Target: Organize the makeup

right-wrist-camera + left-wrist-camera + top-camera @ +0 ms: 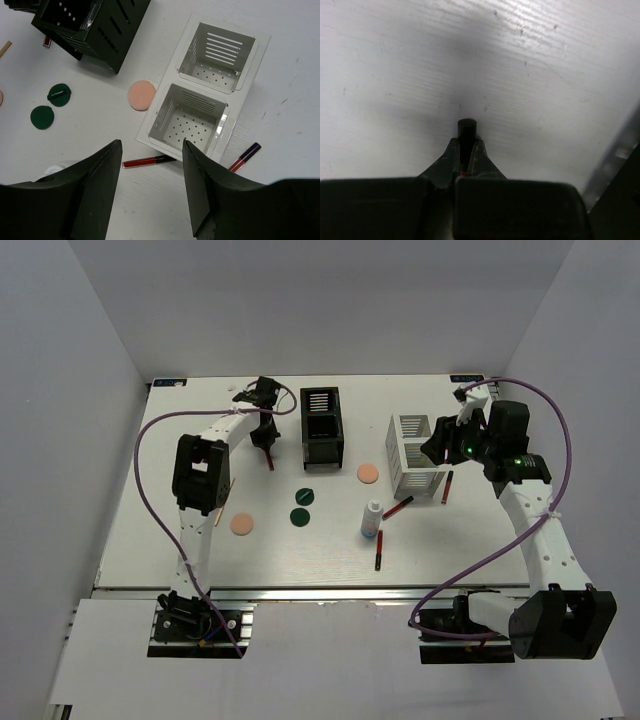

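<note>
Just left of the black organizer box (321,427), the left arm reaches far across the table with its wrist turned down, and the left gripper (467,150) is pinched tight on a thin dark tube (467,127) with a hint of red at the clamp, its blunt black end pointing at the white table (150,500). Right of the black box stands the white organizer box (200,112), both of its perforated compartments bare; the right arm bends in from the right side, and the right gripper (151,147) hangs above that box's near edge, fingers spread wide and holding nothing. On the near side of the black box lie two dark green discs (303,506); one carries a black band whose print is too small to read. A peach puff (368,473) sits to the black box's near right, another peach puff (241,524) to its near left, beside a tan stick (222,512) partly hidden by the left arm. Further to the near right stand a small white bottle (372,518) and three slim red-and-black tubes (398,507), lying loose.
</note>
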Robot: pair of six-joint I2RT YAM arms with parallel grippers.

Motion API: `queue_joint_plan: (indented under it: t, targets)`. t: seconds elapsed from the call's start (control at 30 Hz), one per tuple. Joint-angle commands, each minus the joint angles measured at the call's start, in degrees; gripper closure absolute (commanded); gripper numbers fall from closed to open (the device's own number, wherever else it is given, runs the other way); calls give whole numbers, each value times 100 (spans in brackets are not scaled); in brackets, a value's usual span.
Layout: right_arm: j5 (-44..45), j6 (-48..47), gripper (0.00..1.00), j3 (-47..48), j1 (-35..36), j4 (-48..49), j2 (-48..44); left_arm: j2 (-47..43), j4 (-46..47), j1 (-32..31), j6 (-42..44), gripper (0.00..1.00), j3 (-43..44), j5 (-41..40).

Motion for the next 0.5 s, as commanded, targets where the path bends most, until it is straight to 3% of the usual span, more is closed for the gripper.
queue_joint_plan:
  t: [0.0,0.2,0.3,0.47]
  targets:
    - [4,-36,42,-43,-42,175,-151,-324,-4,-14,-46,100,-464,-42]
    - [-40,-81,42,-157,-50,228,-212,-1746,567,-14,-90,100,-964,-235]
    - [-75,-72,42,-210,-50,246,-230,-2775,1400,-14,103,100,-1605,-69]
    - [-146,-45,42,-280,-50,333,-203,-4426,3790,-120,384,100,-3255,634]
